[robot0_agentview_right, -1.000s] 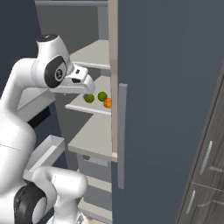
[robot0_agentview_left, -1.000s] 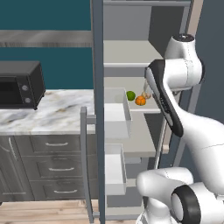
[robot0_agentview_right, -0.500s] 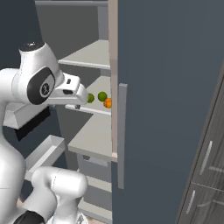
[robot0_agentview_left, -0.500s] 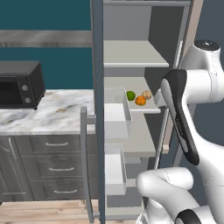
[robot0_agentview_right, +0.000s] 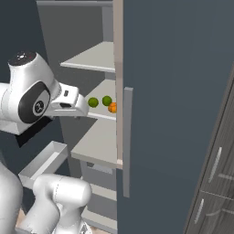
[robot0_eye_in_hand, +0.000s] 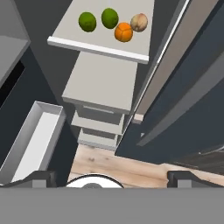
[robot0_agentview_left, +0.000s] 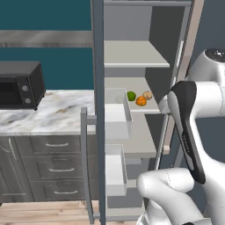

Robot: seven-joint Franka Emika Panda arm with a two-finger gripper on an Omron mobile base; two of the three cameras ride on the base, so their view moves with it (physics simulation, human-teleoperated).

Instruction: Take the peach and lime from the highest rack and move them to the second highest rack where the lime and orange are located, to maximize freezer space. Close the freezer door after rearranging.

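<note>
All four fruits sit together on the second highest rack [robot0_eye_in_hand: 70,43]: two limes side by side, one lime [robot0_eye_in_hand: 87,21] at the outside and the other lime [robot0_eye_in_hand: 110,18] just beside it, with the orange [robot0_eye_in_hand: 124,32] at about four o'clock from that second lime and the peach [robot0_eye_in_hand: 139,22] touching or nearly touching the orange at its two o'clock. They cluster near the rack's front, close to the lip. The highest rack [robot0_agentview_left: 132,55] above looks bare, so the rearranging reads as done and the door is what remains. The gripper [robot0_eye_in_hand: 109,178] looks down from above and outside the freezer, its two dark tips wide apart and holding nothing, so it is open and free. The arm is folded back at the freezer's mouth, out of the shelves' way. The freezer door [robot0_agentview_right: 178,114] stands open at nine o'clock in the hand view, its long handle [robot0_agentview_right: 126,141] showing in the left base view; in my judgement that is the next thing to reach for.
</note>
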